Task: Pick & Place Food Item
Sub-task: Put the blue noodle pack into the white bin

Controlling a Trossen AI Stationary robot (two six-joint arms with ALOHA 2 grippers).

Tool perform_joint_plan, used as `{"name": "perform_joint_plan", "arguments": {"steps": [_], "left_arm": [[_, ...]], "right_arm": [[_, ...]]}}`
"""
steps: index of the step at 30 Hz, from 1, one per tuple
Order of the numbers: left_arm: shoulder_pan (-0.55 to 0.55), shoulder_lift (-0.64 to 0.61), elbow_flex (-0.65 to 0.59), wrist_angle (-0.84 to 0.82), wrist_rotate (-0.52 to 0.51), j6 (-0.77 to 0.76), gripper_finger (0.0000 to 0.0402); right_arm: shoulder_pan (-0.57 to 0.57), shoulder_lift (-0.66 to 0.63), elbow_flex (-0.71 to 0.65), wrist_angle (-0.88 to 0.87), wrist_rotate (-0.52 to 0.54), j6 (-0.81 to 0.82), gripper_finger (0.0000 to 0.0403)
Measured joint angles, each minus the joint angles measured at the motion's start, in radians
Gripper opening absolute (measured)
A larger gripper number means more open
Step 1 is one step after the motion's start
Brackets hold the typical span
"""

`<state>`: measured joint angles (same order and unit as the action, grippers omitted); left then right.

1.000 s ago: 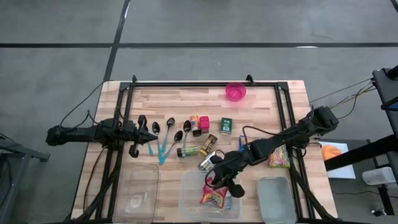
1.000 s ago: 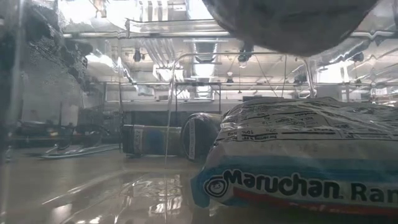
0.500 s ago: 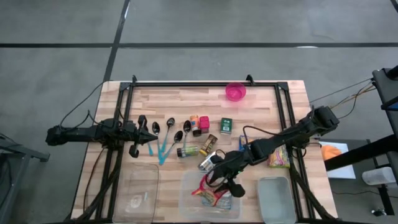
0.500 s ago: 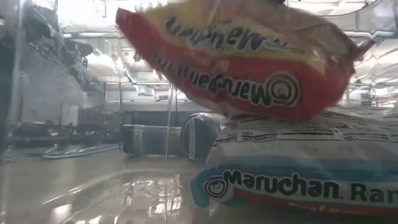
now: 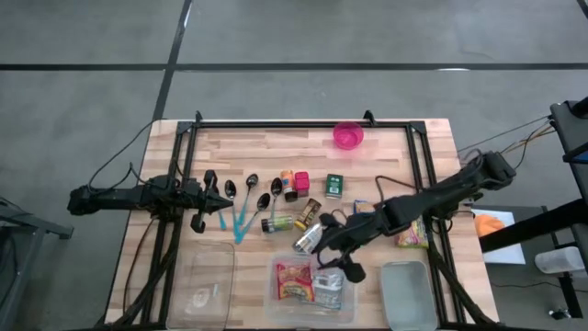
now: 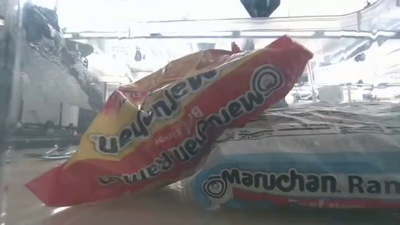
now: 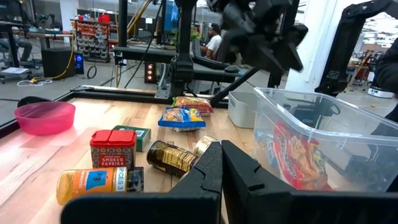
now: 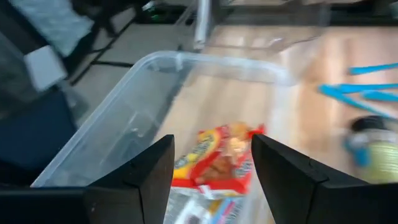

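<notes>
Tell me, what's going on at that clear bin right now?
Right gripper open, empty, above clear plastic bin. Red ramen packet lies inside, leaning on blue ramen packet. Left gripper shut, parked. Nothing blocking.

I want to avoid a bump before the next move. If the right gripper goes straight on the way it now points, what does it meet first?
Most likely the far wall of the clear bin: the right gripper points over the red ramen packet toward it with open jaws. Depth is hard to judge from the wrist view.

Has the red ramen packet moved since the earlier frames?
Yes. The red ramen packet left the right tool and now lies in the clear bin, leaning on the blue packet.
</notes>
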<state>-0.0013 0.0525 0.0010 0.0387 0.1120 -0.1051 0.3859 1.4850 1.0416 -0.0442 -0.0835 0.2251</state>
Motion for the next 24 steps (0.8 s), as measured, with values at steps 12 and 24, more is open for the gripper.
{"name": "perform_joint_plan", "arguments": {"steps": [12,24], "left_arm": [[0.0,0.003,0.0,0.0,0.0,0.0,0.0],[0.0,0.011,0.0,0.001,0.0,0.0,0.0]], "right_arm": [[0.0,-0.249,-0.03,-0.386,0.226,-0.025,0.021],[-0.001,-0.297,-0.068,-0.741,0.298,-0.222,0.021]]}}
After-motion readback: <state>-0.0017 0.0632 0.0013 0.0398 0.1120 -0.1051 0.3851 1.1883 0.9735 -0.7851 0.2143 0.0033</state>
